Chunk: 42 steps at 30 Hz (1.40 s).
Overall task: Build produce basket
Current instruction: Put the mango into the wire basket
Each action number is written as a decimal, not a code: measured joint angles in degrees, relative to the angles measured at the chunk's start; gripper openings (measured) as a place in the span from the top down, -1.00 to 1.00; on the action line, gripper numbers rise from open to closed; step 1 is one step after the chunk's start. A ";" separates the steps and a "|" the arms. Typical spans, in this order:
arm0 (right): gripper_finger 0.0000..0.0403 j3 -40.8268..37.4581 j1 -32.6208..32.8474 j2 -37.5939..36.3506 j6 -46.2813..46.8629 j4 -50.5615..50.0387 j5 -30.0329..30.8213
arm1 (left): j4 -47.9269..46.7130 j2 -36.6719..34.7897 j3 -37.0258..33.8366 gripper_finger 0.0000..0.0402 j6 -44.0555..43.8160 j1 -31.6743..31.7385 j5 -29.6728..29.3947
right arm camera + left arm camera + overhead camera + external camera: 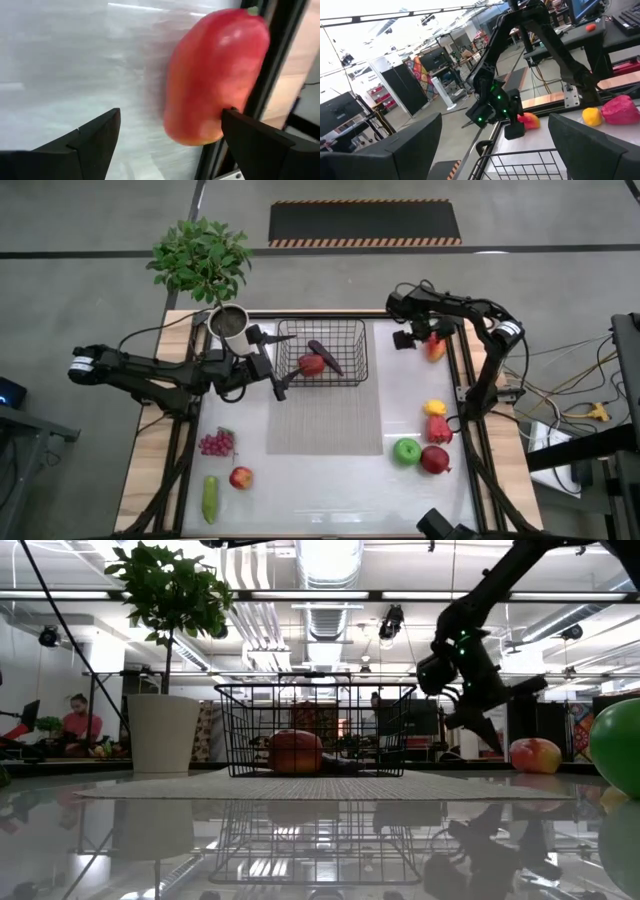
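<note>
Basket [333,352] at table's far centre: red fruit, eggplant [323,355] in; eight outstanding; right gripper [421,338], jaws wide, empty, straddling mango [435,346] at far right edge; left gripper [272,360] open, empty beside basket.

no readable text, labels or signs

White table [320,480]: mat [324,418], basket [322,352], pot [232,328], scattered produce [420,452].
</note>
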 joint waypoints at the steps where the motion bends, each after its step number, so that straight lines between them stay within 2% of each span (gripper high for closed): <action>1: -0.63 0.65 -0.02 -0.27 -0.02 -0.51 0.55 | 0.00 0.00 0.00 -0.73 0.09 0.00 -0.01; 8: -0.64 4.06 -0.51 -0.61 -0.85 -0.54 1.10 | 0.00 0.00 0.00 -0.73 0.12 0.00 -0.01; 16: -0.63 3.97 -4.62 1.62 0.66 -2.46 1.52 | 0.00 0.00 0.00 -0.73 0.16 0.00 -0.01; 38: -0.62 5.59 -7.17 14.24 -2.31 -8.18 2.52 | -0.02 0.00 -0.04 -0.73 1.72 0.04 0.01; 42: -0.51 5.61 -6.99 15.29 -2.58 -7.15 1.55 | -0.03 0.00 -0.04 -0.73 1.74 0.04 0.01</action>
